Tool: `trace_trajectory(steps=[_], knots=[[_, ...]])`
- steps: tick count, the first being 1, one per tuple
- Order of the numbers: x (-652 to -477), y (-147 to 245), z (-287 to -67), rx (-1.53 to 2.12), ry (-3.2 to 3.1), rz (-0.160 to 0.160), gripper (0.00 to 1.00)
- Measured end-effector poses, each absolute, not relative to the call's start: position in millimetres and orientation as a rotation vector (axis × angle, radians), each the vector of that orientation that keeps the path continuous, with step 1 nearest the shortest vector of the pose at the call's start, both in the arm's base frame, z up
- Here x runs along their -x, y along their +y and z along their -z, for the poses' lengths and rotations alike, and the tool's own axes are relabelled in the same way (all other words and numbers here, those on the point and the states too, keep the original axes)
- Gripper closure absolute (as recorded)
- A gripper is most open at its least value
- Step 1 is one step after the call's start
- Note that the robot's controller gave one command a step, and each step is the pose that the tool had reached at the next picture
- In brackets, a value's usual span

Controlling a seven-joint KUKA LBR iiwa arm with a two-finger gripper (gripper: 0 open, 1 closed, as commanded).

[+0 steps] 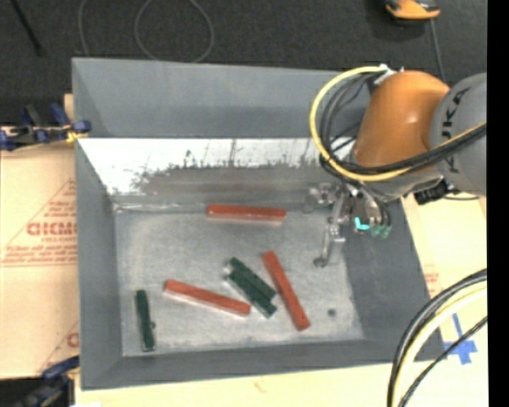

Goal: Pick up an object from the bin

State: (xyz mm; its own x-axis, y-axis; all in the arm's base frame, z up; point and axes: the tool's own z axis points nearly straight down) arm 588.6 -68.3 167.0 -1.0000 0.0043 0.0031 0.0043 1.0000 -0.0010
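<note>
The grey metal bin (97, 253) is the largest thing here, a deep box with sloping walls and a scuffed, pale floor. Over its right wall reaches the robot arm (403, 134), its wrist under a rounded orange cover looped with yellow and black cables. Below the wrist hangs the pincer (324, 257), low in the right part of the bin, its tip over bare floor. How far open it is cannot be told, and no thing of the bin is seen in its grip.

Nearest to it lies a long orange-red flat bar (286, 291), set slantwise. Its upper end is just left of and below the pincer tip and apart from it; its lower end points toward the bin's front right corner. A second orange-red bar (246, 214) lies along the foot of the back wall, left of the pincer. A third orange-red bar (206, 298) lies toward the front, left of centre, slightly tilted.

Between the third bar and the slanted one lie two shorter dark green bars (253, 287), side by side and touching, with the slanted bar just beside them. A single dark green bar (144, 320) lies well apart in the front left corner, nearly parallel to the left wall.
</note>
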Motion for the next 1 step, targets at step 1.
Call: trace_trajectory(steps=[1], knots=[[-649.2, -1.6, -68.0, 0.191, -3.129, 0.004, 0.0]])
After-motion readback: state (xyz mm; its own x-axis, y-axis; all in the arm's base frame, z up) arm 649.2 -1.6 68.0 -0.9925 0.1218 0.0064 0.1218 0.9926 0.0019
